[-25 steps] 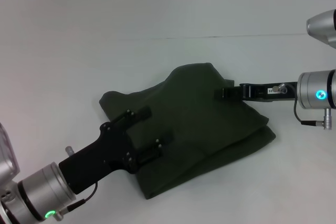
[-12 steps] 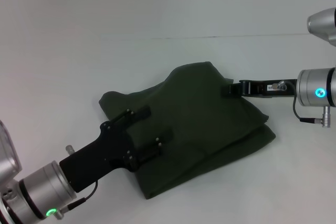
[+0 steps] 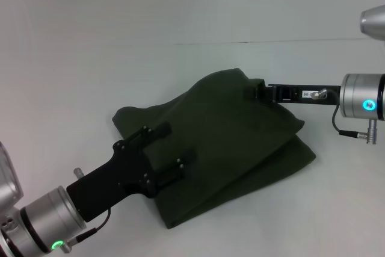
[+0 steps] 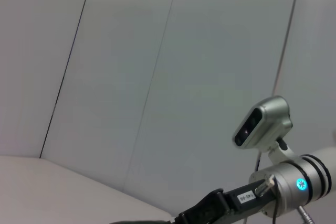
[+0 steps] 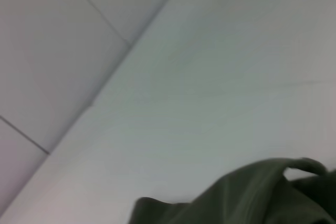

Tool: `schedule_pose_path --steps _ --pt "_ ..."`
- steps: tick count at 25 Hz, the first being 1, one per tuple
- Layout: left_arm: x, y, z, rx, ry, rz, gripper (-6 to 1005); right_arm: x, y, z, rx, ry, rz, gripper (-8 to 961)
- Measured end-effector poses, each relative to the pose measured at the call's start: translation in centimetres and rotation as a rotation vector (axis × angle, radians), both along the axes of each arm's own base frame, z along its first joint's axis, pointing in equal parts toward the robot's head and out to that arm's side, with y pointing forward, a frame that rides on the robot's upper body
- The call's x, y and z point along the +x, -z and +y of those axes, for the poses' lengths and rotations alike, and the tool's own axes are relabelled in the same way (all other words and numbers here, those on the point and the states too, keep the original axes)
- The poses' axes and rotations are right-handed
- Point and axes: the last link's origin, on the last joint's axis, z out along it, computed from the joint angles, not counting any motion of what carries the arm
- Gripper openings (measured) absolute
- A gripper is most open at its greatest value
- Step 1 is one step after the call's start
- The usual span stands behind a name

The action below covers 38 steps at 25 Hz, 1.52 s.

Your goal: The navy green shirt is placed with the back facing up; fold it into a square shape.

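**Olive shirt part-folded, both grippers engaged at its edges**

Olive-green cotton, matte and soft, makes up the navy green shirt (image 3: pixel 222 148), which lies in the middle of the pale table (image 3: pixel 180 16) as a rumpled, layered bundle. Its upper layer rises in a peaked hump at the far right corner; a lower layer shows beneath as a flat band along the near right edge. Only the plain side is visible; no lettering can be read on the cloth.

The right gripper (image 3: pixel 260 92) reaches in level from the right, its slim black fingers clamped on the shirt's raised far corner, the fabric lifted there. A small white label sits on the gripper body; its print is too small to read. A blue ring light glows on the silver wrist.

The left gripper (image 3: pixel 171 151) comes in from the near left, black and angular, its two fingers spread apart and lying over the shirt's near left portion. A green light shows on its wrist.

The right wrist view shows a fold of the same green cloth (image 5: pixel 247 198) against the table.
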Motion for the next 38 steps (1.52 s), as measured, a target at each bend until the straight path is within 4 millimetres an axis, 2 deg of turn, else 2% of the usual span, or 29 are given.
schedule_pose_path --steps 14,25,34,38 --pt "0.0 0.0 -0.2 -0.007 -0.002 -0.013 778 -0.6 -2.4 -0.7 0.026 -0.070 0.049 61" --pt "0.3 0.2 -0.3 -0.018 -0.003 -0.032 779 0.4 -3.8 -0.5 0.038 -0.054 0.021 72" --pt "0.5 0.4 -0.3 -0.028 -0.007 -0.043 779 0.5 -4.2 -0.2 0.055 -0.067 -0.008 82" --pt "0.6 0.6 -0.4 -0.035 -0.012 -0.049 779 1.1 -3.9 -0.7 0.042 -0.055 -0.021 86"
